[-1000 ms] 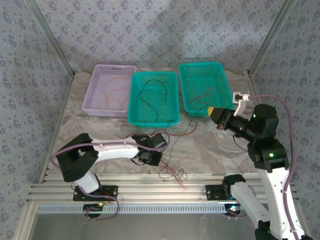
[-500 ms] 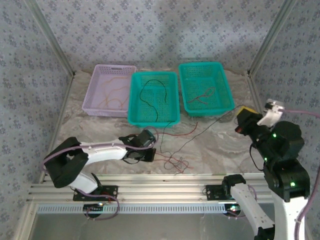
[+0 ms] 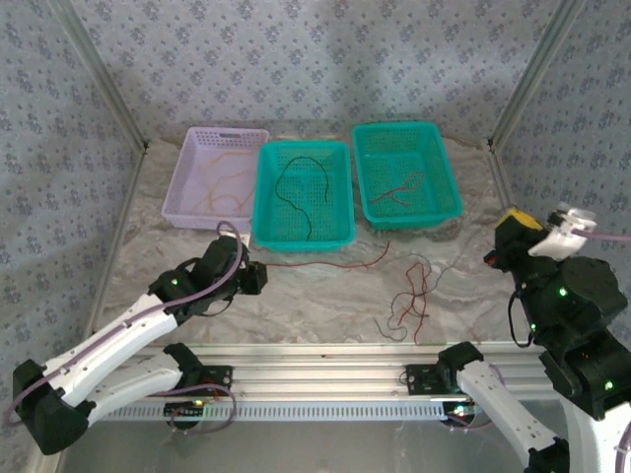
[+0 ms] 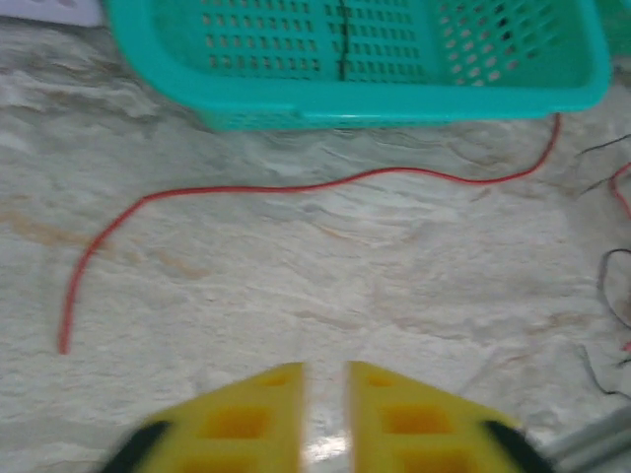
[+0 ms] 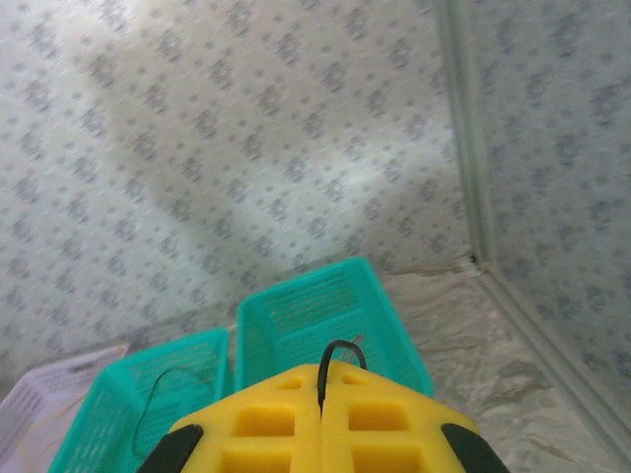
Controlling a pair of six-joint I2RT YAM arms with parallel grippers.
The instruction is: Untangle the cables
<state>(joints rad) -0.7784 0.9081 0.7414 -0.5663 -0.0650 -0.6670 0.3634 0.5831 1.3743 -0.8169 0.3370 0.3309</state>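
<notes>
Left wrist view has the nearest things. The left gripper (image 4: pixel 325 371) hangs low over the counter (image 4: pixel 296 286), its yellow fingers a little apart and nothing between them. Just beyond it a loose red wire (image 4: pixel 296 187) lies on the counter, passing in front of the middle teal basket (image 4: pixel 394 106).

The top external view adds what this view mostly cuts off: a small knot of red and black cables (image 3: pixel 409 301) on the counter further right, well apart from the left gripper.

The right wrist view shows the right gripper (image 5: pixel 322 379) clenched, with a thin black wire (image 5: pixel 335 344) looping out from between its fingers. From above, this wire is too fine to follow.

Farthest are the baskets. The middle one holds a black strand (image 3: pixel 296 187), the right teal basket (image 3: pixel 406 126) a red strand (image 3: pixel 399 187), and the purple basket (image 3: pixel 227 132) holds pale strands (image 3: pixel 222 182).

I judge the task is more than half done: several cables are already sorted, while the knot and the loose red wire remain.
</notes>
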